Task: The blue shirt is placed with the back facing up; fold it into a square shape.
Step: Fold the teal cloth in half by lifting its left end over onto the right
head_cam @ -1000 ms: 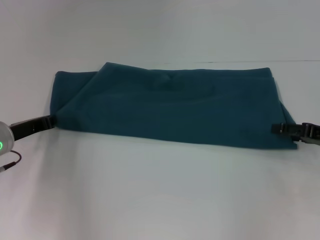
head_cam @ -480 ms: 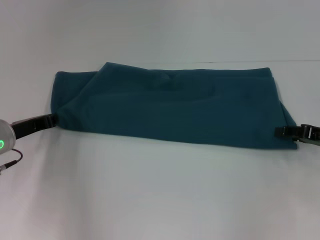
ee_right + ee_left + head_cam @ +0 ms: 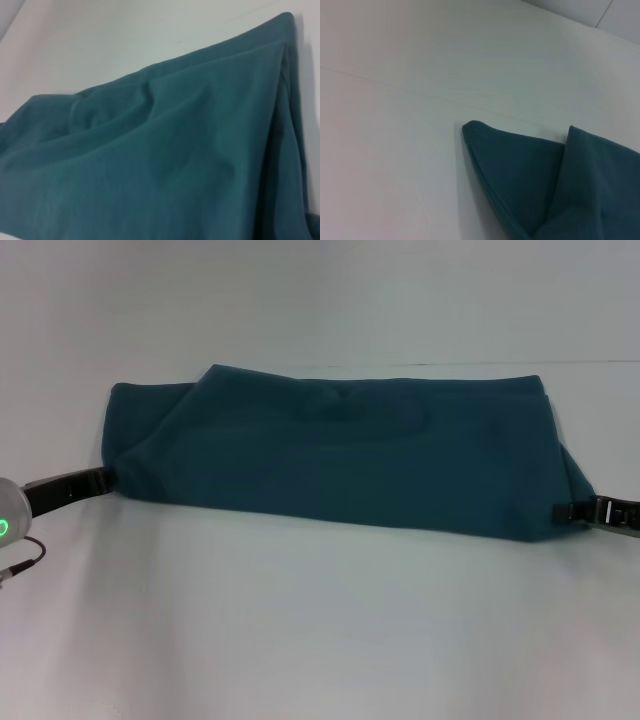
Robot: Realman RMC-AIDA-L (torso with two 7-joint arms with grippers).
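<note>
One white table [image 3: 320,640] fills the head view, and on it lies one blue shirt [image 3: 340,455] — plain side up, already folded into a long band that runs across the far half of the table, from near the left gripper to the right gripper. Its left end shows a diagonal fold with a layer tucked under; the left wrist view shows that corner as two overlapping flaps on the bare table, and the right wrist view is almost filled by the rumpled cloth.

Two grippers are in view, one at each end of the shirt. The left gripper [image 3: 103,480] sits low at the near left corner of the band, its tip touching the cloth edge, in the same spot as a second ago. The right gripper [image 3: 566,510] has come down a little since then, still at the near right corner. The shirt itself has barely shifted.

The left gripper's jaws are nearly shut, most likely on the cloth, and the right gripper's jaws are closing.
</note>
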